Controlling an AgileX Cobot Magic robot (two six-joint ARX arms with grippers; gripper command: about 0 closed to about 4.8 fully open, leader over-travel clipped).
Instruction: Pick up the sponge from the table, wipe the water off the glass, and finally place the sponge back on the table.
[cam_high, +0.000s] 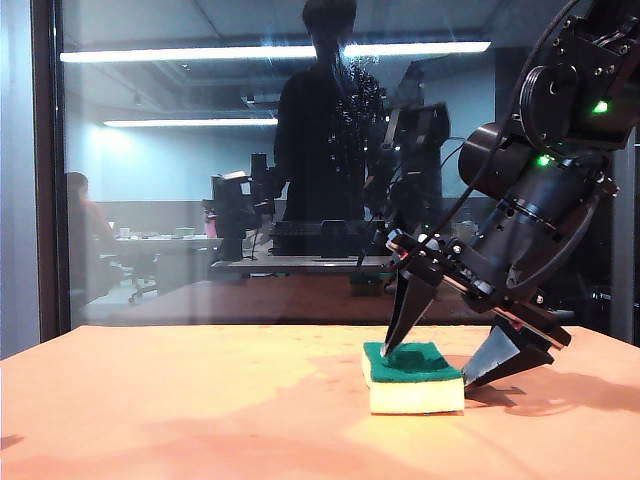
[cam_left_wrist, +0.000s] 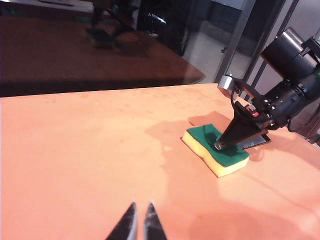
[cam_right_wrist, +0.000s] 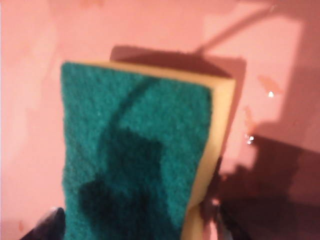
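Sponge (cam_high: 415, 377), exterior view: green face up, cream foam beneath, lying flat on the orange table (cam_high: 180, 410) a little way in front of the glass (cam_high: 250, 170). Right gripper (cam_high: 450, 355), same view: black, angled steeply down over the sponge, jaws spread wide. One fingertip (cam_high: 390, 350) stands at the sponge's green top near its far left corner; the other finger is down at table level just off the sponge's right end. Nothing is gripped; the sponge rests on the table between the two fingers. Water (cam_high: 360, 85): fine whitish specks on the glass, high above the sponge, over the dark reflected figure.

Left wrist view: left gripper (cam_left_wrist: 139, 225), two thin dark fingertips side by side with only a slim gap, well apart from the sponge (cam_left_wrist: 216, 150) and holding nothing. Right gripper (cam_left_wrist: 240, 137) seen from the side, one finger's tip on the green face and the other behind the sponge. Glass (cam_left_wrist: 150, 45) beyond the table (cam_left_wrist: 75, 150) edge, with a dim mirrored tabletop in it.

Right wrist view: sponge (cam_right_wrist: 135, 155) fills the middle, green face toward the camera, cream edge along one side, pink-lit table (cam_right_wrist: 30, 50) around it. Dark fingertip (cam_right_wrist: 50, 222) just beside one edge of the sponge; the opposite finger shows only as a dark blur by the cream edge.
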